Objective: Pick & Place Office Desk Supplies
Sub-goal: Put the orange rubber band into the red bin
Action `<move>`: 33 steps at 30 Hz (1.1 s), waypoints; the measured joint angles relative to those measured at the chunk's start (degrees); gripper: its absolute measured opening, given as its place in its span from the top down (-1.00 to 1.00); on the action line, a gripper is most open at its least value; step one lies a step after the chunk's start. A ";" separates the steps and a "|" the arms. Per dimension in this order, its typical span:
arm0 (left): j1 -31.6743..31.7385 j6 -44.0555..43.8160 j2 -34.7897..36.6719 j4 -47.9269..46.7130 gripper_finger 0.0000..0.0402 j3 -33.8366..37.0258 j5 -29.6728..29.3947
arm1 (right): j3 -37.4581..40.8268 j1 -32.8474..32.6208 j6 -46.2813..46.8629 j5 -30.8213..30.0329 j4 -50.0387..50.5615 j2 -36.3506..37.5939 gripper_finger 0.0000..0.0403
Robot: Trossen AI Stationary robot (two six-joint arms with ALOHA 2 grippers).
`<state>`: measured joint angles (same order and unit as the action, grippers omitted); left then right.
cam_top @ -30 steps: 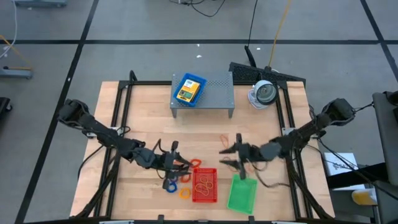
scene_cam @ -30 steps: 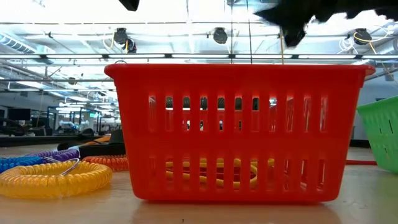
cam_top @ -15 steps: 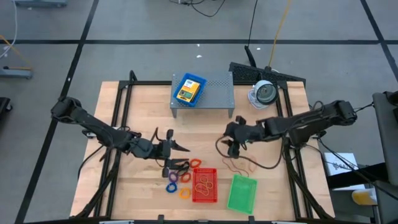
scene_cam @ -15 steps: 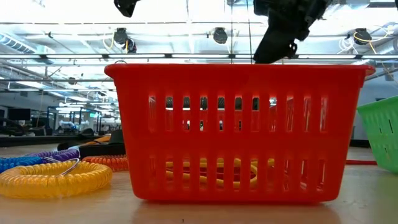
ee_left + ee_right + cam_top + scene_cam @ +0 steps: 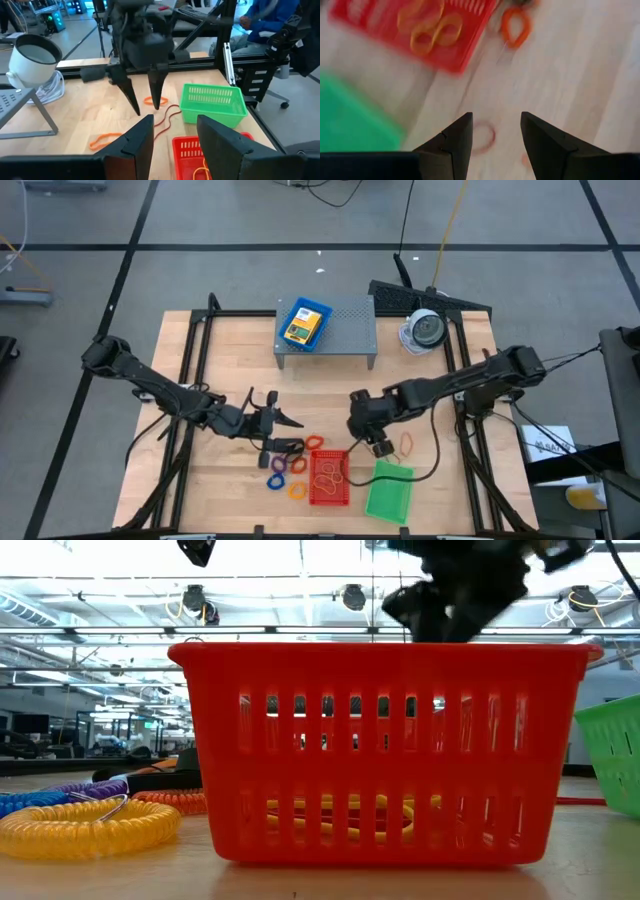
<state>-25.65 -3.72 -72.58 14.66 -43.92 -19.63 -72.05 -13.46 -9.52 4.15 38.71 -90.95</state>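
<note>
My right gripper (image 5: 374,442) hangs open above the table, between the red tray (image 5: 328,477) and the green tray (image 5: 389,491), fingers pointing steeply down. A thin reddish rubber band (image 5: 484,137) lies on the wood below its fingers (image 5: 456,137). The red tray (image 5: 415,25) holds yellow-orange rubber bands. My left gripper (image 5: 278,420) hovers open to the left, empty, facing the right gripper (image 5: 146,107). An orange ring (image 5: 315,443), a purple ring (image 5: 278,465), a blue ring (image 5: 275,480) and a dark piece (image 5: 286,446) lie beside the red tray.
A blue tray with crayon boxes (image 5: 304,323) sits on the grey perforated shelf (image 5: 345,330) at the far middle. A round white device (image 5: 424,330) stands to its right. More rubber bands (image 5: 405,443) lie loose on the wood. A seated person (image 5: 265,22) shows beyond the table.
My right gripper has swung from lying about level over the green tray, out toward the far edge, then back toward the red tray. It has tipped steeply downward and stayed open. My left gripper has drawn back a little toward the far edge and risen.
</note>
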 joint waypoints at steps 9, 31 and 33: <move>0.78 1.57 0.00 -0.43 0.22 0.00 0.01 | 0.04 1.68 -12.52 -3.74 6.12 -4.25 0.23; 2.86 -4.58 -0.02 -0.14 0.22 0.00 0.21 | 3.84 9.36 -17.75 -4.01 2.22 -5.54 0.23; 2.86 -4.53 -0.02 -0.14 0.22 0.00 0.21 | 5.10 9.71 -17.71 -3.98 1.07 -5.54 0.23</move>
<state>-22.79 -8.25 -72.60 14.52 -43.92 -19.42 -66.95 -3.75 -27.23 0.17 39.78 -96.49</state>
